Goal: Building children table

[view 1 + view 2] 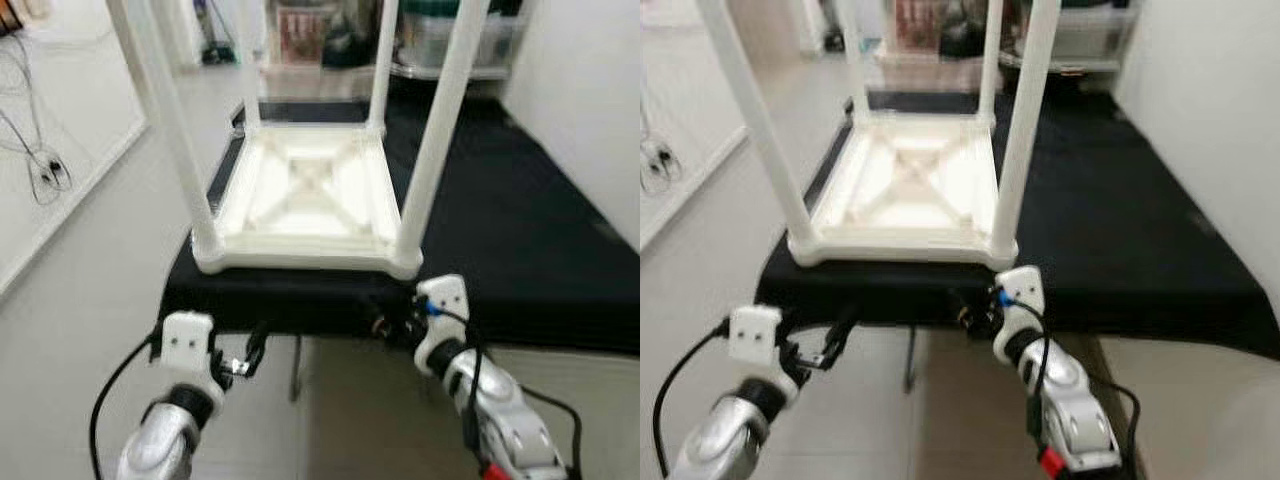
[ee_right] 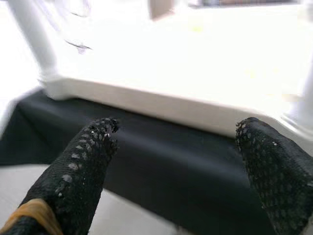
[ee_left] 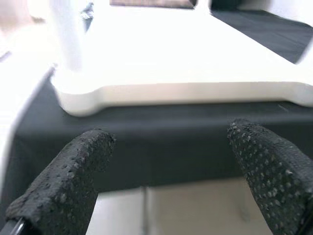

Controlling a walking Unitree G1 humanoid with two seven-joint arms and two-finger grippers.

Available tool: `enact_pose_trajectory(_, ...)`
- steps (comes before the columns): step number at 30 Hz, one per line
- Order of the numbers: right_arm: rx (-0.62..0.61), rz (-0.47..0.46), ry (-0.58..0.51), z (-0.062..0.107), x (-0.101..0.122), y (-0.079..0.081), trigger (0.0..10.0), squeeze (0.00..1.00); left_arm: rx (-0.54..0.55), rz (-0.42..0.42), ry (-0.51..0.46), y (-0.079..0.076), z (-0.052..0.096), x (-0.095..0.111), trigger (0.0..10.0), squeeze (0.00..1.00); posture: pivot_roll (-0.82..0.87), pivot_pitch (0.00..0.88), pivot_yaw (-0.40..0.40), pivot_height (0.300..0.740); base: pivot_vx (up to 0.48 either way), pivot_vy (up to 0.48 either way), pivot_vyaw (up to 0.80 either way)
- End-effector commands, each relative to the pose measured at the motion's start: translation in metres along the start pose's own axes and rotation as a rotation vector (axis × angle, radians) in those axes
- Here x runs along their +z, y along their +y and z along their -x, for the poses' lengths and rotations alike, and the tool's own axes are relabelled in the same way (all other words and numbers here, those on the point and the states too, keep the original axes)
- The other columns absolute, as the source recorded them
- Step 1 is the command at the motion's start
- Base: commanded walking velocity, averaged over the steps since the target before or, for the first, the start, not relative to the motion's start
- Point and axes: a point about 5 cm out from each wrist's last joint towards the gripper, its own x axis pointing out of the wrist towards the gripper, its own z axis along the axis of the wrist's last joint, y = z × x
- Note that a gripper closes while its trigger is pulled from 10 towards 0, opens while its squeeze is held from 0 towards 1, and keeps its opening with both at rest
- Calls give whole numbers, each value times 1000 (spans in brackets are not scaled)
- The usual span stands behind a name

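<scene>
The white children's table lies upside down, four legs pointing up, at the near left end of the black-covered bench. Both grippers hover just off the bench's near edge, the left gripper and the right gripper, each with fingers spread apart and holding nothing.

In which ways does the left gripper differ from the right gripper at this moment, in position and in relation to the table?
The left gripper hangs just off the black cloth's front edge, near the left front corner of the upturned white table; the right gripper sits higher, up against that cloth edge near the right front leg. The left one is apart from the cloth; whether the right one touches it is unclear. Both are open and hold nothing.
</scene>
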Motion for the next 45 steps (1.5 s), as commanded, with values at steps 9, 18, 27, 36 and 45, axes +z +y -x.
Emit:
enact_pose_trajectory(9, 443, -17, -88, 13, 33, 23, 10000, 0, -40, -50, 0, -2, -6, -1, 10000, 0, 37, 62, -19, 740, 212, 0, 0)
enact_pose_trajectory(18, 681, -68, -239, 33, 86, 26, 10000, 0, -94, -111, -44, -9, -11, 7, 10000, 0, 30, 71, -20, 740, 0, 0, 0)
enact_pose_trajectory(27, 411, -59, -456, 29, 138, -7, 10000, 0, -80, -130, -121, -3, -14, 25, 10000, 0, 24, 84, -16, 740, 0, 0, 0)
enact_pose_trajectory(36, -3, 139, -622, 33, 200, -44, 10000, 0, -56, -144, -173, 6, -20, 40, 10000, 0, 16, 89, -9, 740, 0, 0, 0)
enact_pose_trajectory(45, -184, 143, -589, 24, 201, -58, 10000, 0, -67, -140, -179, 2, -22, 40, 10000, 0, 10, 88, -10, 740, 0, 0, 0)
